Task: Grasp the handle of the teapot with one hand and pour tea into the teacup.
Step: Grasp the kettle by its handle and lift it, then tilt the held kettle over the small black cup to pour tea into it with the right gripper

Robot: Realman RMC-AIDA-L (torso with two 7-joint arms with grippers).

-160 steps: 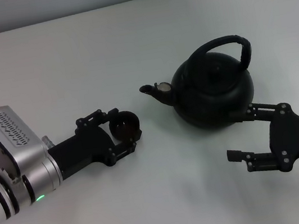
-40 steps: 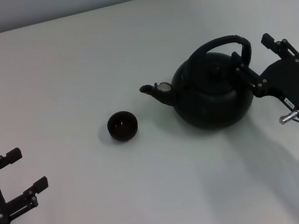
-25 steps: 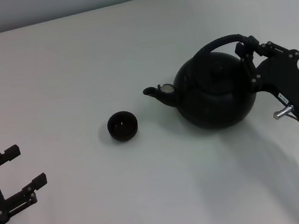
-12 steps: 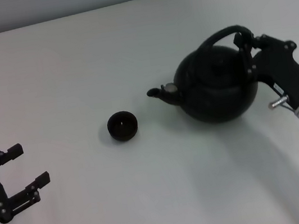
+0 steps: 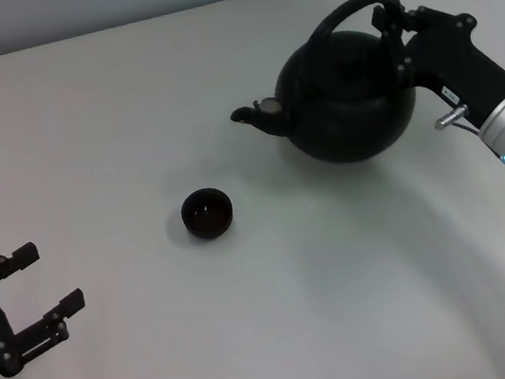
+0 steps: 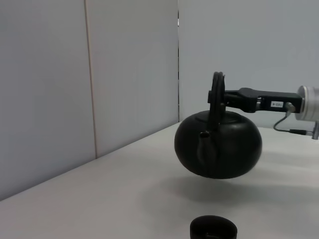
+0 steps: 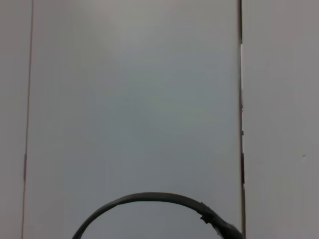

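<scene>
Right gripper (image 5: 391, 21), seemingly clamped on the handle (image 5: 349, 12), is holding the teapot (image 5: 347, 107) aloft with its spout facing the teacup (image 5: 207, 212) for pouring, while the left gripper (image 5: 33, 291) is idling, fingers spread and empty.

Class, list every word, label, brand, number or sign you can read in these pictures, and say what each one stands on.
Small white label on the right gripper body, seen in the left wrist view: dark print, too small to read.
Teapot, its handle, teacup, table: no writing visible.
Left gripper: no writing visible.
</scene>
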